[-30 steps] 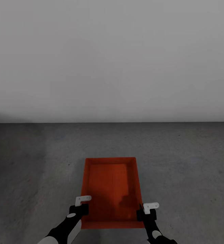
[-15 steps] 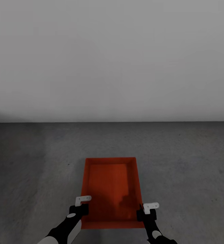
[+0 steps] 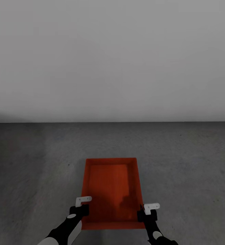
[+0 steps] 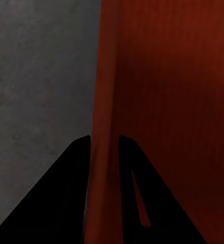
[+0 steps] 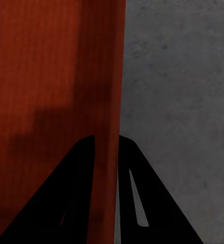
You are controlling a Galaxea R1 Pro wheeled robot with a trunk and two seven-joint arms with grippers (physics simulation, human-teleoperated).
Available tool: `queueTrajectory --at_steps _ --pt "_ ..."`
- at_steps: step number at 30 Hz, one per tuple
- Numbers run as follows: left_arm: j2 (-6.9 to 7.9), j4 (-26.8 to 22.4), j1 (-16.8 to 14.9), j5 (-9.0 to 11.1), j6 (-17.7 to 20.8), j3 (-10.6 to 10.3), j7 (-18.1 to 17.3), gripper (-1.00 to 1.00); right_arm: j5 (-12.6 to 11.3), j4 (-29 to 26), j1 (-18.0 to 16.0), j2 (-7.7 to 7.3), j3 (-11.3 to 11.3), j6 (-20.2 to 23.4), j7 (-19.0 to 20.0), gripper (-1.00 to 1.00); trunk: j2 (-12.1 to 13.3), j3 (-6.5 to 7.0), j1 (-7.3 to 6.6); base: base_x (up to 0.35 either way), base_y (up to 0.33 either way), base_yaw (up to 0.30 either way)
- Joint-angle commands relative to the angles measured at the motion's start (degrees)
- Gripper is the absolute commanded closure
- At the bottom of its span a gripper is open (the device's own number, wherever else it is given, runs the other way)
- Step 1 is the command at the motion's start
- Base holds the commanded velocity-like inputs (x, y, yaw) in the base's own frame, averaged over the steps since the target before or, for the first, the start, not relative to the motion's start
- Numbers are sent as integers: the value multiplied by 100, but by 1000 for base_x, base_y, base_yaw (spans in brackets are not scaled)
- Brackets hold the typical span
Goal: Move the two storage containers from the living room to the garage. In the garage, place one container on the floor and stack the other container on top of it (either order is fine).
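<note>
One red-orange storage container (image 3: 110, 190), open-topped and empty inside, lies lengthwise in front of me over the dark grey floor (image 3: 184, 163) of the garage. My left gripper (image 3: 82, 208) is shut on its left wall near the close corner. The left wrist view has that wall (image 4: 104, 91) running between the two dark fingers (image 4: 66, 193). My right gripper (image 3: 142, 212) is shut on the right wall near the other close corner, and that wall (image 5: 111, 76) is pinched between its fingers (image 5: 74, 188). I cannot tell whether the container touches the floor.
A plain light grey wall (image 3: 112, 58) stands straight ahead, meeting the floor a short way beyond the container. Rough concrete spreads to both sides of the container.
</note>
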Motion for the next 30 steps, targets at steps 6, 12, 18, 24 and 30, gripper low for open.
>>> queueTrajectory --at_steps 6,12,18,24,30 --pt "2 214 0 64 -14 -10 146 100 -76 -77 -7 2 -221 -52 -283 100 -2 -3 0 0 0 0" --pt "2 214 0 64 -14 -10 146 100 -76 -77 -7 5 -221 -52 -282 100 -42 -21 22 0 0 0" --pt "2 214 0 64 -14 -10 146 100 -78 -77 -7 3 -221 -52 -283 100 -202 -92 109 0 0 0" --pt "2 214 0 64 -14 -10 146 100 -77 -77 -7 2 -221 -52 -283 100 -202 -92 109 0 0 0" --pt "2 214 0 64 -14 -10 146 100 -76 -77 -7 1 -221 -52 -282 100 -202 -92 109 0 0 0"
